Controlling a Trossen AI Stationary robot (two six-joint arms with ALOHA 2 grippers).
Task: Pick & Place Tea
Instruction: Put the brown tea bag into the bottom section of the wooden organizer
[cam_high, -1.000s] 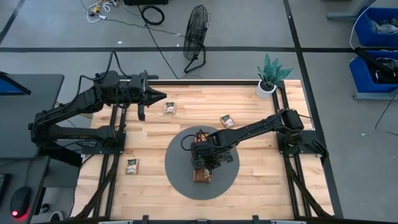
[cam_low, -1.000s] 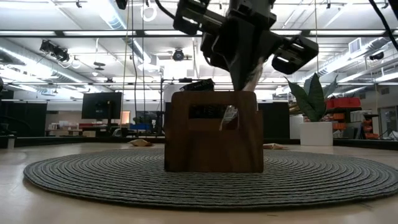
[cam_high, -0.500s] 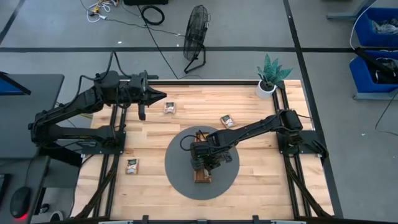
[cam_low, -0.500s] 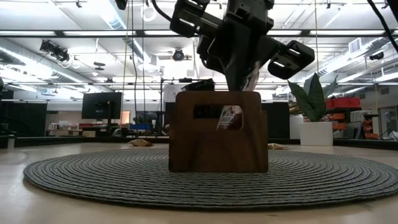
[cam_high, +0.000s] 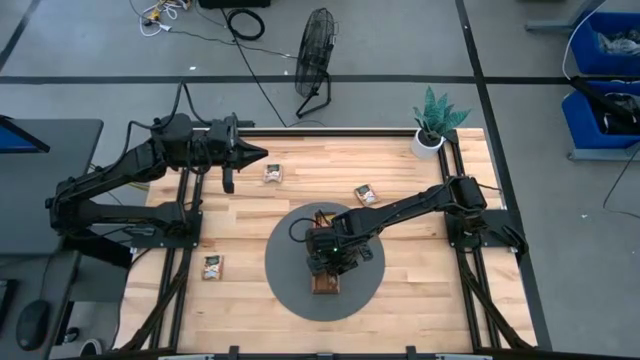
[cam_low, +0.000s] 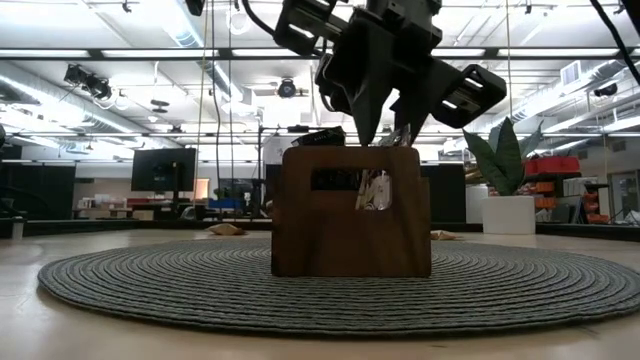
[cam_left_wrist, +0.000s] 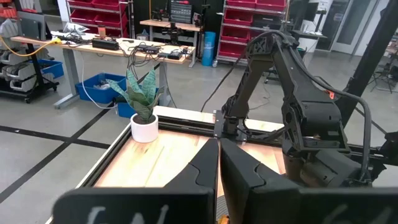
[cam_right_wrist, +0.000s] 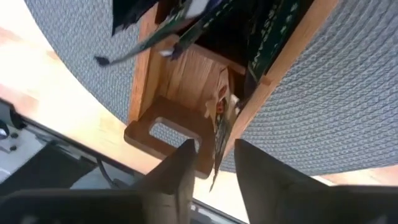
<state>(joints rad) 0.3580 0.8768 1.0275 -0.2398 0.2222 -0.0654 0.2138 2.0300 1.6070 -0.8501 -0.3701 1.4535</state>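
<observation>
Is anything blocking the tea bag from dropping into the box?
Nothing visible. The right gripper hangs open just above the brown wooden tray, and the pale tea-bag sachet is already inside it.

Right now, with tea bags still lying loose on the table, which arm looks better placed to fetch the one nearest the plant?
Probably the right. The right gripper hangs open over the wooden tray, its sachet dropped in, and the sachet near the plant lies beside that arm. The left gripper waits at the far edge, closer to another sachet.

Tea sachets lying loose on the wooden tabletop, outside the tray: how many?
3: one near the left gripper, one beside the right arm, one at the left edge. More may be hidden.
</observation>
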